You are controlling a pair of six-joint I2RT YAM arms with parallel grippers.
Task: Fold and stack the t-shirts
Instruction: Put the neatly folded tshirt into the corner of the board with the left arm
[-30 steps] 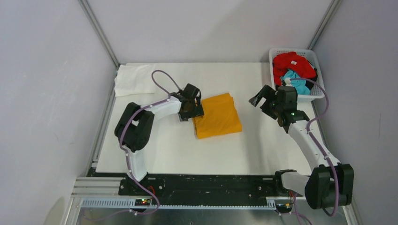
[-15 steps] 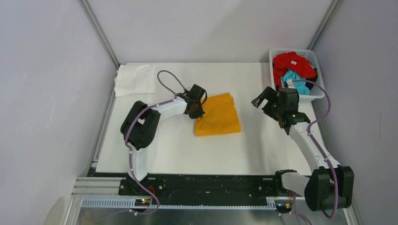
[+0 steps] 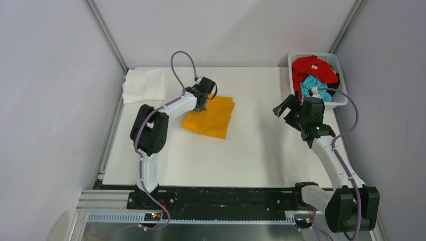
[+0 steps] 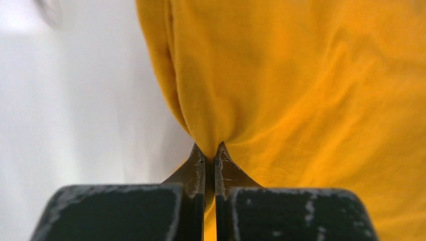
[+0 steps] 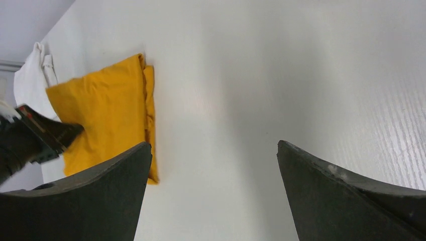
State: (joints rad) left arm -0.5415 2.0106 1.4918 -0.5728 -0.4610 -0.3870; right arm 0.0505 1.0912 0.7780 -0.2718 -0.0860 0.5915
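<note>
My left claw (image 4: 211, 150) was clamped tight on an edge of the folded mustard t-shirt (image 3: 211, 118), which lay on the bench (image 3: 261, 160) well left of the basket (image 3: 339, 102), between it and the white t-shirt (image 3: 143, 85) farther left. My right claw (image 5: 213, 144) hung wide and empty just left of the basket. To do this carry well, I judged the fold needed lifting clear rather than dragging, so its layers would not slide apart

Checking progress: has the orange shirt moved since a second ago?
Yes: the orange shirt slid left, toward the white shirt, pinched in the left gripper.
</note>
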